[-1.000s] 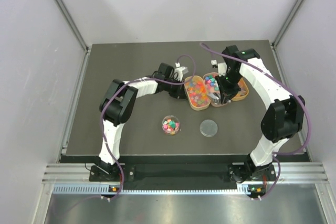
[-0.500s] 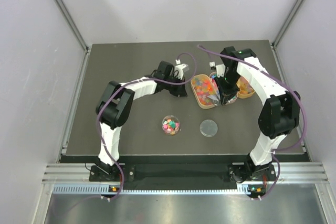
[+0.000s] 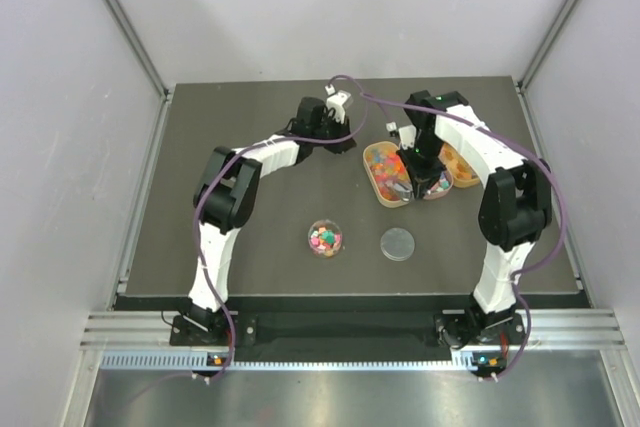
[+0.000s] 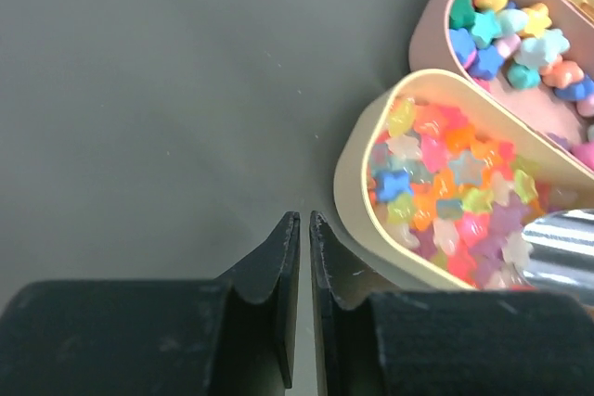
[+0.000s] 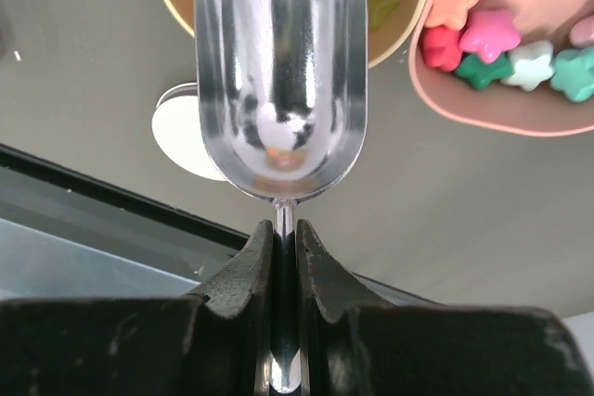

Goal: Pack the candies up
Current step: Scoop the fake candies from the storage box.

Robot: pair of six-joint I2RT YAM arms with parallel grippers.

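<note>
The candies, tiny star-shaped sweets in many colours, fill a tan oval tray. More candies lie in the pink tray beside it. A small clear cup of candies stands nearer the arms. My left gripper hovers over bare mat just left of the tan tray, jaws a narrow slit apart with nothing between them. My right gripper is shut on the handle of a metal scoop, whose bowl hangs over the near end of the tan tray. From above, the left gripper is left of the trays and the right gripper is over them.
A round clear lid lies flat right of the cup, also in the right wrist view as the lid. A third tray sits at the right of the row. The dark mat's near edge runs in front of the cup.
The left gripper has risen and moved away from the tan tray's left rim, its jaws parting slightly. The trays and the right arm with the scoop shifted a little.
</note>
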